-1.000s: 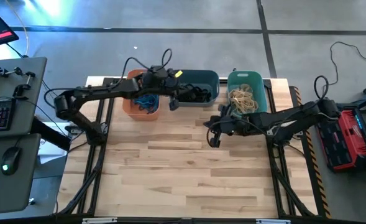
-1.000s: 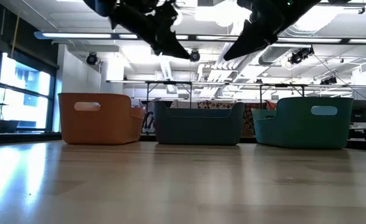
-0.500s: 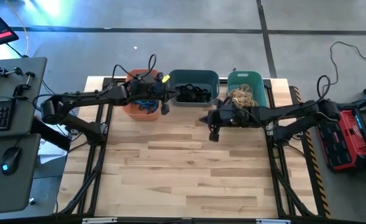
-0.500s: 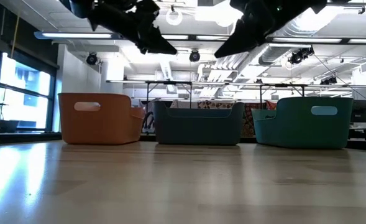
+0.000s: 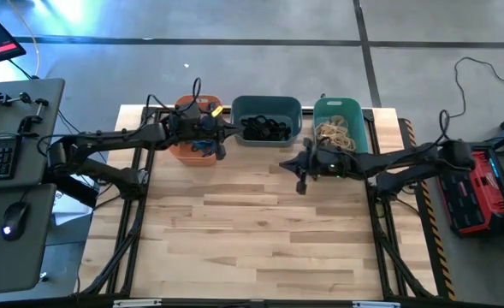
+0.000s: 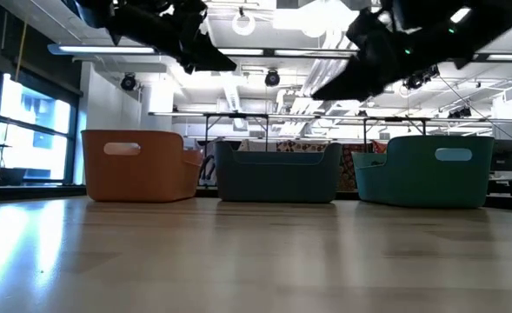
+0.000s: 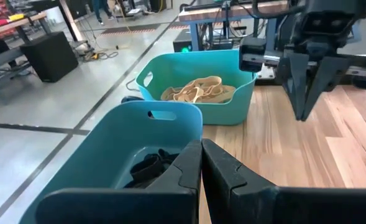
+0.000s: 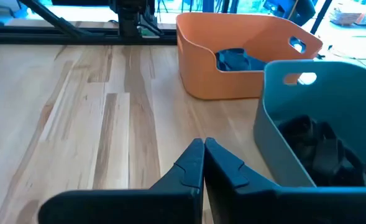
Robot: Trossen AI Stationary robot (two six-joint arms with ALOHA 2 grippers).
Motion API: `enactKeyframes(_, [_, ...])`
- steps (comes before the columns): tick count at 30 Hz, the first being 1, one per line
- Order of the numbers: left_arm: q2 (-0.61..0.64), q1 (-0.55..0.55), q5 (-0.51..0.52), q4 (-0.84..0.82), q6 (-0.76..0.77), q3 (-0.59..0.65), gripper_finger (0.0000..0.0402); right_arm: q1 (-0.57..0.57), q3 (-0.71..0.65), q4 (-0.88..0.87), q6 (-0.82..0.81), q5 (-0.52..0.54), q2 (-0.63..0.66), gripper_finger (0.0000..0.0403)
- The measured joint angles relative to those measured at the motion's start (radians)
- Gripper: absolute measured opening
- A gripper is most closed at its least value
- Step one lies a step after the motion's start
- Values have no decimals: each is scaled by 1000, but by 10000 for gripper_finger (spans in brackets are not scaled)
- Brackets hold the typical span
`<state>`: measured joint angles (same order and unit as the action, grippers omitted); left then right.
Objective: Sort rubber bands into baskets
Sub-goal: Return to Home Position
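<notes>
Left claw (image 7: 201, 148) and right claw (image 8: 204, 144), each pressed together and empty, hang near the far edge of the tabletop (image 5: 252, 231); retract high, slowly (the baskets (image 5: 269, 99) sit close).

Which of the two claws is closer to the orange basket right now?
Left. The left gripper hovers at the right edge of the orange basket, fingers shut. The right gripper, also shut, hangs over the table by the teal basket, well away.
</notes>
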<state>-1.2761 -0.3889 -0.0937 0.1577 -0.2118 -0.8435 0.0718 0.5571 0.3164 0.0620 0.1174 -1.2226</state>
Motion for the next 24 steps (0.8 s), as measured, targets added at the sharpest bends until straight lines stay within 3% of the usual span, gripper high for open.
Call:
enactKeyframes(8, [6,0,0,15,11,4,2,0,-166,-1,-27,0,281,0])
enactKeyframes(17, [6,0,0,31,18,4,2,0,-273,-212,-21,90,629,0])
enactKeyframes(24, [6,0,-6,31,24,4,2,1,-398,-223,-20,65,853,0])
